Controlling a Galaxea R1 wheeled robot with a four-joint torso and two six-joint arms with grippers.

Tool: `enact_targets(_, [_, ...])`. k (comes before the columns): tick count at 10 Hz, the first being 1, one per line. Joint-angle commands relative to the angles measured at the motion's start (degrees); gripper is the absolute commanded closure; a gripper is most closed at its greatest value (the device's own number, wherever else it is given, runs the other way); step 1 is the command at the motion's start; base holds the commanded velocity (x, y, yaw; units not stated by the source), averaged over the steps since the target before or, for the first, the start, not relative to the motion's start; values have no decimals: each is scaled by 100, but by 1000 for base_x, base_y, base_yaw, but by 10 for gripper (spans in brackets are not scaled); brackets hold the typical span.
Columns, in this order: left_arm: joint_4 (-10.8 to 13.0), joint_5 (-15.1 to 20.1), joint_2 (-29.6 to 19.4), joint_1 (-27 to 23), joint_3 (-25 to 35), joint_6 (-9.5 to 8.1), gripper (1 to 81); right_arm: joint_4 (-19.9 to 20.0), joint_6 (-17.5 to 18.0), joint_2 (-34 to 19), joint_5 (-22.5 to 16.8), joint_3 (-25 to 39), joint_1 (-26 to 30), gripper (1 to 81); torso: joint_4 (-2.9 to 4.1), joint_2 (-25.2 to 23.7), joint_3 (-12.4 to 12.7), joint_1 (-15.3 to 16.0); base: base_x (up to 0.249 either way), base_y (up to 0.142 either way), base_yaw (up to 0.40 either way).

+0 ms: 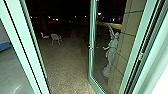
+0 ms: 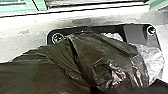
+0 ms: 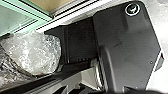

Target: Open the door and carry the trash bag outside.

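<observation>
I cannot tell whether either tool is wide, narrow or holding anything; the trash bag [image 2: 85, 57] bunches close before the left wrist, above the base plate [image 2: 136, 35]. Beyond, the door [image 1: 91, 62] stands open; carrying the bag onto the yard [image 1: 65, 65] seems left.

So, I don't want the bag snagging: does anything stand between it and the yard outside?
Nothing visible blocks the doorway. The glass door stands open at the right of the gap, and its edge might catch the dark trash bag if that swings wide. The white chairs are farther out, toward the left.
</observation>
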Motion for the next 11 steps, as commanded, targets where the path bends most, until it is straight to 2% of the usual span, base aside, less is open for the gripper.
enact_targets(1, [-13, 359, -27, -315, -4, 22, 811, -48, -22, 76, -282, 62, 204, 10, 0, 0, 0, 0, 0, -78, 0])
enact_targets(6, [-13, 368, -27, -315, -4, 22, 811, -57, -22, 76, -282, 54, 212, 10, 0, 0, 0, 0, 0, -74, 0])
enact_targets(11, [-5, 368, -18, -314, -4, 22, 811, -49, -22, 76, -282, 54, 212, 10, 0, 0, 0, 0, 0, 0, 0])
